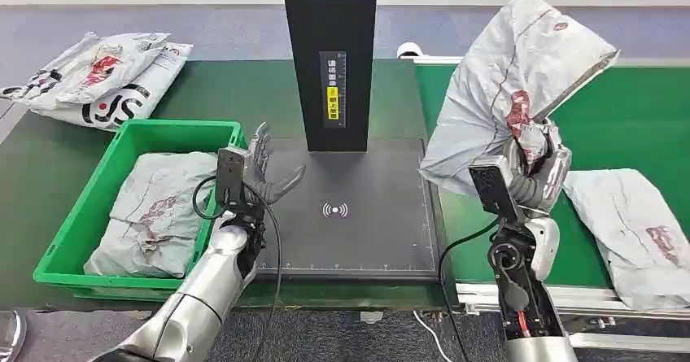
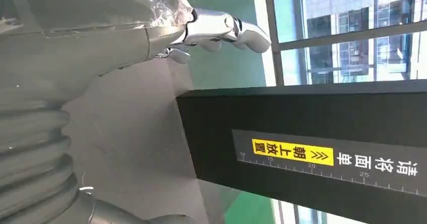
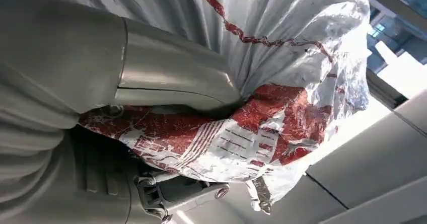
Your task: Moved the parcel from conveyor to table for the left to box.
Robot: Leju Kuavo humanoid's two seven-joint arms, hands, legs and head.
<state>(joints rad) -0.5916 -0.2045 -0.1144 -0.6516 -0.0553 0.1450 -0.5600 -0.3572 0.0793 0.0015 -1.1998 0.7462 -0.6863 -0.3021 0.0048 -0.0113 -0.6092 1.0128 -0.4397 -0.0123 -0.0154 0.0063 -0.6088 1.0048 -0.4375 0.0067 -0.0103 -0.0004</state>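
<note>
Head view: my right hand (image 1: 537,171) grips the grey parcel (image 1: 513,85), lifted above the green conveyor (image 1: 651,126), seemingly clear of it. My left hand (image 1: 260,175) hovers open-fingered, empty, beside the green crate (image 1: 98,191).

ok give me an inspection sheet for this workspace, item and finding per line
surface: dark scanning table with a target mark, black scanner post standing at its back; green conveyor to the right.
job's things: grey parcel gripped and lifted by the right robot hand, above the edge between conveyor and table; green box left of the table already holds a parcel.
clutter: one more parcel lying on the conveyor, a stack of parcels behind the box.
robot hands: left robot hand hovers between box and table, fingers spread, holding nothing.
cables: black cables loop along both forearms.
surroundings: windows in the left wrist view.
</note>
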